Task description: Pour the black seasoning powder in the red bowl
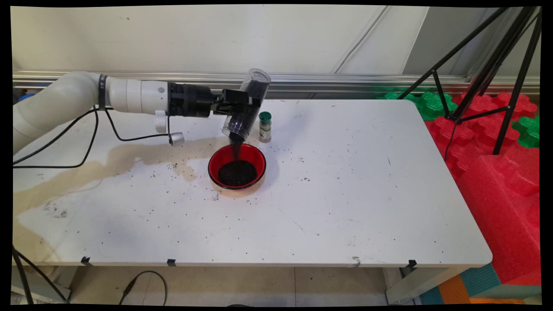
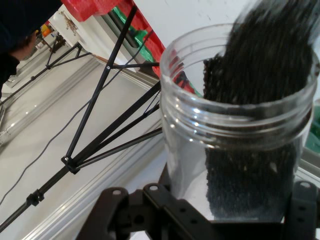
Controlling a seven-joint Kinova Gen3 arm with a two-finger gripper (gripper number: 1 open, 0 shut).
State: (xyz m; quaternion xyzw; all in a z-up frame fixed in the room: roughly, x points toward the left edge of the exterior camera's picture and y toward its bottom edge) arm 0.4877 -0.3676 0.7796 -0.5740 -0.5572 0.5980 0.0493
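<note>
The arm reaches in from nine o'clock, stretched level above the white table (image 1: 345, 194), and its black gripper (image 1: 242, 106) is clamped around the middle of a clear plastic jar (image 1: 246, 106). The jar is tipped steeply, its threaded open mouth pointing down toward six o'clock and its base raised toward twelve. A thin stream of dark grains (image 1: 235, 151) falls from the mouth into a bowl (image 1: 236, 166) that is red inside and tan outside, which stands on the table directly beneath. A dark heap of the same grains already lies in the bottom of the bowl.

In the hand view the jar (image 2: 235, 125) fills the right half, with the black grains (image 2: 260, 75) sliding along its wall toward the rim.

Just beside the jar's mouth, at about one o'clock from the bowl, a small spice bottle (image 1: 265, 127) with a green cap stands upright, apart from both. Loose grains speckle the tabletop around the bowl. Off the table's three o'clock edge, red and green foam blocks (image 1: 497, 142) are stacked under a black tripod (image 1: 488, 73).
</note>
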